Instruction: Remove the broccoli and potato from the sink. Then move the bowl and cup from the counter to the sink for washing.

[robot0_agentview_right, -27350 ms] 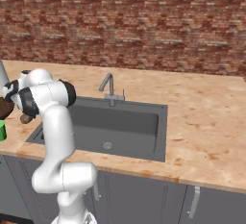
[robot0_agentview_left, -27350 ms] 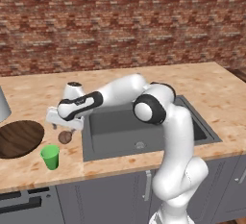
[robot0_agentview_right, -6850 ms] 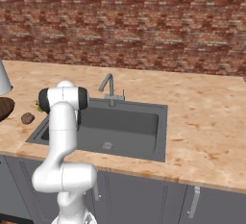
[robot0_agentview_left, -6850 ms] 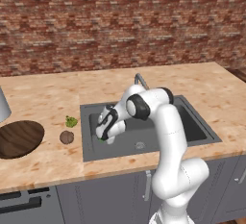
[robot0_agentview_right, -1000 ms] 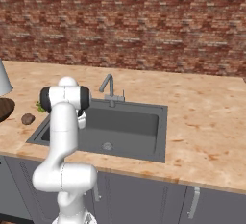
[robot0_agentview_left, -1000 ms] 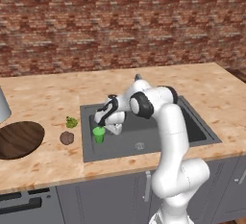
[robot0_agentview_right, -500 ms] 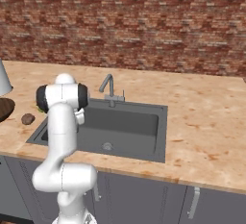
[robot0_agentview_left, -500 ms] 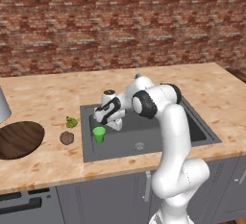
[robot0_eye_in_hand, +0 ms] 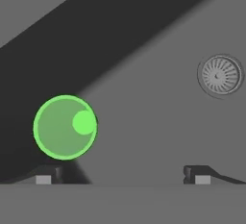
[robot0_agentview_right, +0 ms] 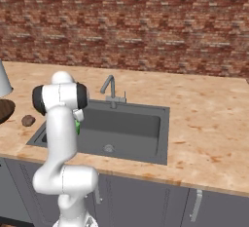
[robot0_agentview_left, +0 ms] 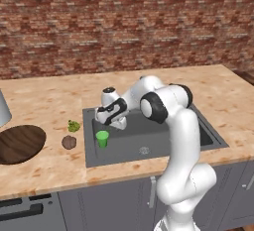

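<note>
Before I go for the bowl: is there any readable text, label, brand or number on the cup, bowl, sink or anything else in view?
None: no words, labels, brands, numbers or signs can be read in any view.
The cup standing in the sink is plain green.
The bowl is bare wood grain.
The counter, the brick wall and the gripper carry no markings either.

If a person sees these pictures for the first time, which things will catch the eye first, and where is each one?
The bright green cup stands upright at the left end of the dark sink, with the open claw hanging just above it, apart from it. On the beige counter left of the sink lie the small broccoli and the brown potato. Further left rests the wide wooden bowl.
</note>
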Controlling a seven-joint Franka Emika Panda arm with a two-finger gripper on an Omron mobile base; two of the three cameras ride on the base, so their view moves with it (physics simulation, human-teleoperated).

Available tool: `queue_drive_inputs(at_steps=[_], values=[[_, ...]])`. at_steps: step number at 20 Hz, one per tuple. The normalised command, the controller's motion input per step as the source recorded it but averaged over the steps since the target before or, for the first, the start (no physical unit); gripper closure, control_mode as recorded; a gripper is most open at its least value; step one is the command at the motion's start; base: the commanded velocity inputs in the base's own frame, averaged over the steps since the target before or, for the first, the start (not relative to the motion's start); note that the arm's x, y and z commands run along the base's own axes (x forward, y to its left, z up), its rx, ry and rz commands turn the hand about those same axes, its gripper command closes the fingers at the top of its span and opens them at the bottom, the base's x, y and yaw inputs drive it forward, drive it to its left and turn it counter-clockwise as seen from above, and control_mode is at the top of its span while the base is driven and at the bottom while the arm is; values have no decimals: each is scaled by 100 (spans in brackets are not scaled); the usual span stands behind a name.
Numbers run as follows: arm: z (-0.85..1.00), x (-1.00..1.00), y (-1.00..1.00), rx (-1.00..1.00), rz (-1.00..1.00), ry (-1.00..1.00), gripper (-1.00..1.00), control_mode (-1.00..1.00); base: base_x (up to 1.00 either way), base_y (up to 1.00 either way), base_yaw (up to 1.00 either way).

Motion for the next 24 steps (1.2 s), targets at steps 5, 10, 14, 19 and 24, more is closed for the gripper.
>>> queue_drive_inputs(at_steps=[5, 10, 14, 19, 24], values=[[38, -17, -1, -4, 7, 0, -100, -100, 0, 0, 0], [36, -12, 0, -1, 9, 0, -100, -100, 0, 0, 0], [33, -18, 0, 0, 8, 0, -100, -100, 0, 0, 0], [32, -18, 0, 0, 4, 0, -100, -100, 0, 0, 0], [29, -21, 3, 0, 9, 0, -100, -100, 0, 0, 0]])
